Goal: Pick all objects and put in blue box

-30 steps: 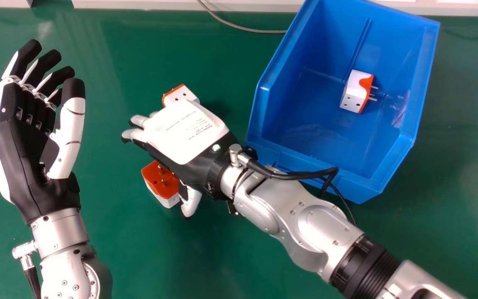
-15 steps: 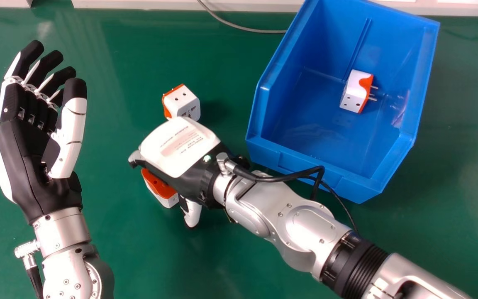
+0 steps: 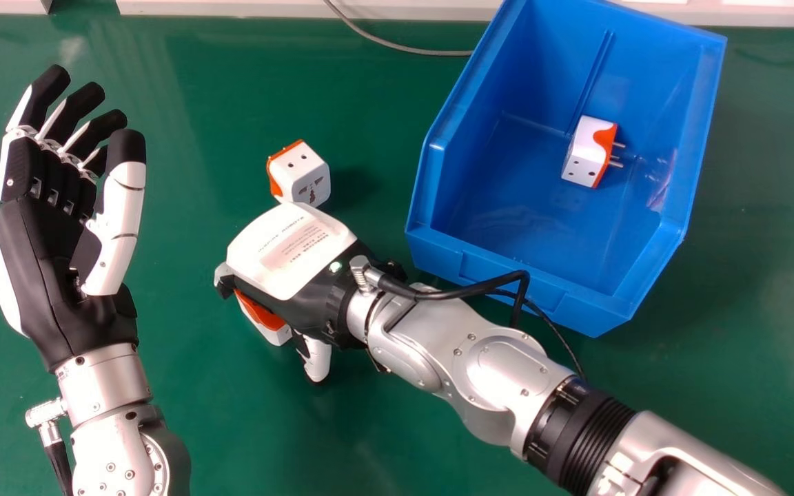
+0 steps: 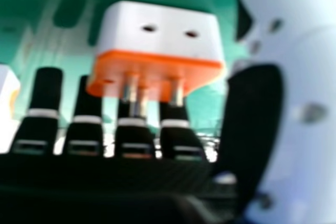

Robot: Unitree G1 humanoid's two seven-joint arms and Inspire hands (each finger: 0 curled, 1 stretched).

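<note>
We look down on a green table (image 3: 231,427). On it, toward our right, stands the blue box (image 3: 483,114), open at the top. Our silver right forearm (image 3: 500,365) slants in from the lower right, just this side of the box, carrying our right hand (image 3: 290,251), back up and low over the table. In the right hand view we see its fingers (image 4: 86,129) slightly spread and loosely extended, the thumb (image 4: 310,77) well apart from them. Our left hand (image 3: 45,275) is at the left, palm up, its fingers loosely bent around nothing.

Of the white-and-orange plug adapters, one (image 3: 262,315) is partly beneath our right hand, between fingers and thumb; we cannot tell whether they touch it. Another (image 3: 311,172) rests on the table just beyond that hand, and a third (image 3: 583,155) lies inside the box, its metal pins (image 3: 614,164) pointing right.
</note>
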